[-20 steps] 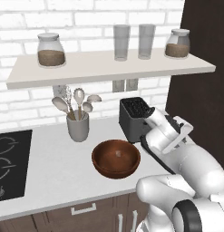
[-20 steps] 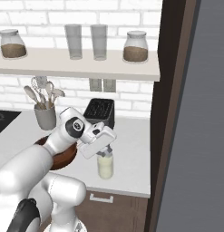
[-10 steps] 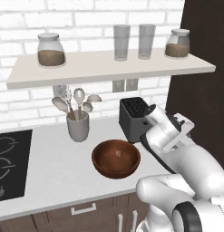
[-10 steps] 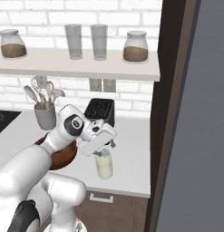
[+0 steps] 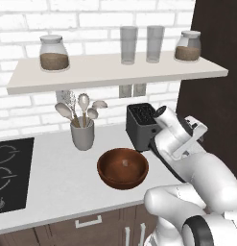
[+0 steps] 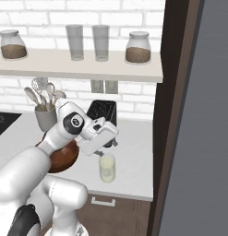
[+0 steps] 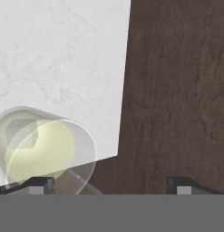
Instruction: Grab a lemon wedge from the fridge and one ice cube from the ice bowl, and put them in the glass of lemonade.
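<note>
- Ice bowl (image 5: 123,168) sits left on the surface (image 5: 48,168), a pale speck inside; I'd guess it's the ice.
- Glass of lemonade (image 6: 107,167) stands right of it, directly under my tool (image 6: 105,144), probably after a drop.
- Hand view: tool (image 7: 109,183) spread wide, gripping nothing, glass below; the left base view hides it behind my arm.

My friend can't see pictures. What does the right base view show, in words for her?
A white robot arm bends over a white counter, its open jaws above a small clear glass of pale yellow lemonade. Behind it sit a black toaster and a reddish-brown wooden bowl, under a shelf with two jars and two tall glasses.
</note>
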